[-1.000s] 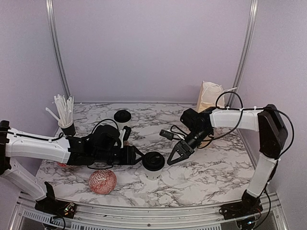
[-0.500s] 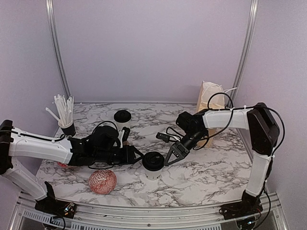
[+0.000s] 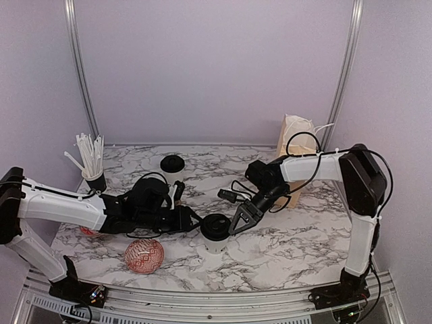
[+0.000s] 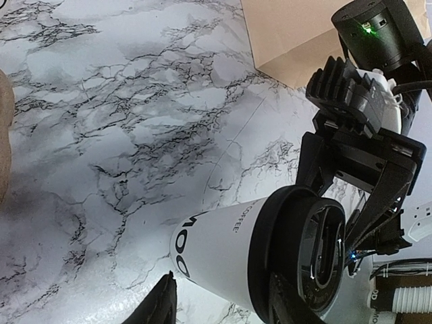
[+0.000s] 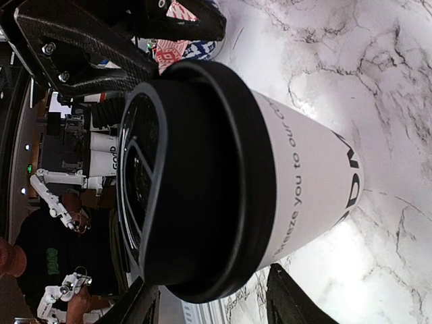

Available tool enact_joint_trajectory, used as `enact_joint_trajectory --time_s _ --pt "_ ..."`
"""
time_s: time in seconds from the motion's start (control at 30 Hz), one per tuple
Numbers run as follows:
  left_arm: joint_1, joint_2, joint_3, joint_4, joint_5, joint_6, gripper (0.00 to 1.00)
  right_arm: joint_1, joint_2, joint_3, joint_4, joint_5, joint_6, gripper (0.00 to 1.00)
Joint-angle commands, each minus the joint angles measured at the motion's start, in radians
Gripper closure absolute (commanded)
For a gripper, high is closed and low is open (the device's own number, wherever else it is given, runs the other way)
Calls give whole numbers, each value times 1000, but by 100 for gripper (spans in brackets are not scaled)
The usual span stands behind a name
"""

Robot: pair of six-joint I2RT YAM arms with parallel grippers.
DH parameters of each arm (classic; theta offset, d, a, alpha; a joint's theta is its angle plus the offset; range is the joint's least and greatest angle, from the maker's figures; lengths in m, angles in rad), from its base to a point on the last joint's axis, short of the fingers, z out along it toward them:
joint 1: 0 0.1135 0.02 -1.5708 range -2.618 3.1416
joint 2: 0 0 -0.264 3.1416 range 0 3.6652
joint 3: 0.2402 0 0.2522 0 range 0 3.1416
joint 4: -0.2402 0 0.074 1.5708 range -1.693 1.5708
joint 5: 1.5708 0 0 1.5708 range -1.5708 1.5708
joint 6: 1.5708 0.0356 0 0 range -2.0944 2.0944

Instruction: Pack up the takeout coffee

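The left tool (image 4: 223,305) has its fingers part open at the left side of a white coffee cup (image 3: 216,229). I cannot tell whether they press on it. The right tool (image 3: 237,223) is part open just at the cup's 3 o'clock. In the right wrist view its fingers flank the black lid (image 5: 196,175) with no clear contact. The cup stands upright on the marble desk (image 3: 297,236), near the front centre. A second lidded cup (image 3: 172,166) stands well apart at 11 o'clock. A red patterned bowl (image 3: 144,254) sits at 8 o'clock and a tan paper bag (image 3: 295,138) at 2 o'clock.
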Motion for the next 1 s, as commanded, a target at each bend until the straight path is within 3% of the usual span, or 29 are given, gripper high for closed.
enact_joint_trajectory --time_s 0.0,0.23,0.43,0.57,0.97 --pt "2 23 -25 14 26 -1 54 -2 23 36 15 20 19 49" --pt "2 49 -85 -26 26 -19 58 -1 75 19 57 163 84 53" --pt "-2 83 -183 -116 -68 -29 61 -1 114 1 82 254 121 56" --pt "-2 117 -214 -87 -64 -33 62 -1 128 -2 86 303 121 57" --pt "-44 11 -47 -98 -83 73 58 -2 5 52 37 239 -3 60"
